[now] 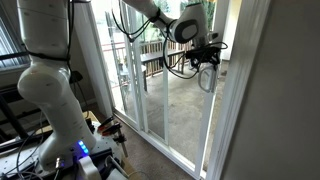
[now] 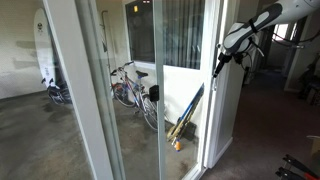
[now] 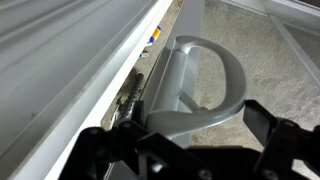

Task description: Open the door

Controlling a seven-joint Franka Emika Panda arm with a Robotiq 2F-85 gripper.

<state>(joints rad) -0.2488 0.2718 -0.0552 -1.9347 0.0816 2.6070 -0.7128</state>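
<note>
The door (image 1: 190,115) is a tall glass sliding panel in a narrow white frame, also seen in an exterior view (image 2: 211,125). Its grey D-shaped handle (image 3: 205,75) sits on the frame edge and shows small in an exterior view (image 1: 208,78). My gripper (image 3: 185,125) is at the handle. The black fingers stand wide apart on either side of the loop's lower end, and the right finger is close to the loop's curve. The gripper also shows in both exterior views (image 1: 205,58) (image 2: 222,60), level with the door's edge. I cannot tell whether the door has slid.
A second white-framed glass panel (image 1: 130,70) stands beside the door. Outside are a bicycle, a surfboard (image 2: 42,50) and long tools leaning on the wall (image 2: 186,115). The robot's white body (image 1: 55,95) stands on a table next to the glass.
</note>
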